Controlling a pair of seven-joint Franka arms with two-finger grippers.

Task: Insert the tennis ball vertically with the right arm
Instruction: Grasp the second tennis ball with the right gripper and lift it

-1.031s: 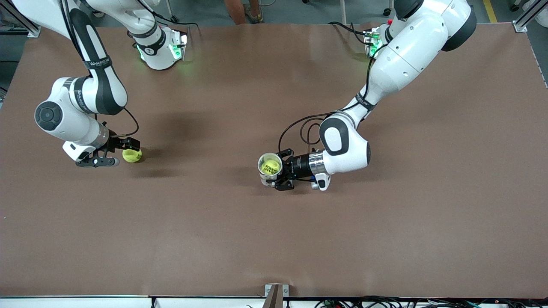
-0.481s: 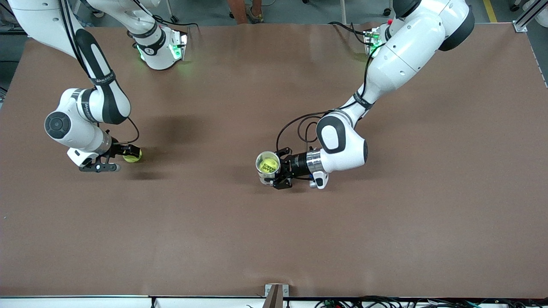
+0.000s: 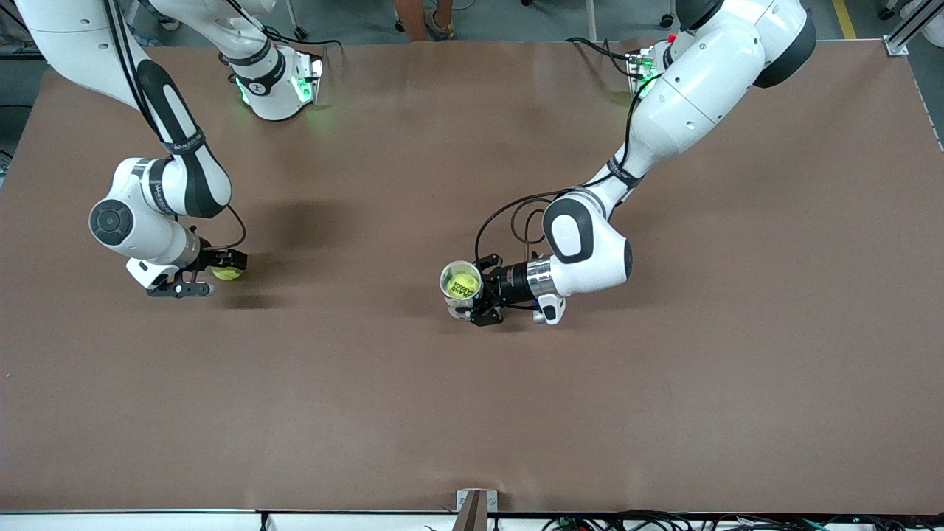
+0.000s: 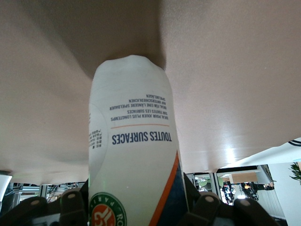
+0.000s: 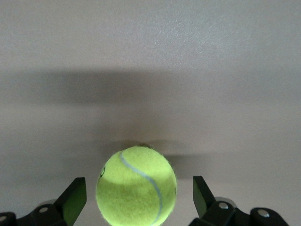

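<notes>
**Ball framed between spread fingers, tube held upright and waiting**

The tennis ball (image 3: pixel 227 273) is seen resting on the surface (image 3: pixel 472 413) near the right arm's end, about midway between the edge where the bases stand and the opposite one. The right end effector (image 3: pixel 214 274) is set wide around it, one finger (image 5: pixel 75 200) to each side, no contact visible. Near mid-surface, the ball tube (image 3: pixel 462 283) is clamped by the left end effector (image 3: pixel 481 299), mouth up, long axis vertical, a ball already inside. A lift, then a carry toward that mouth, is judged necessary.
</notes>
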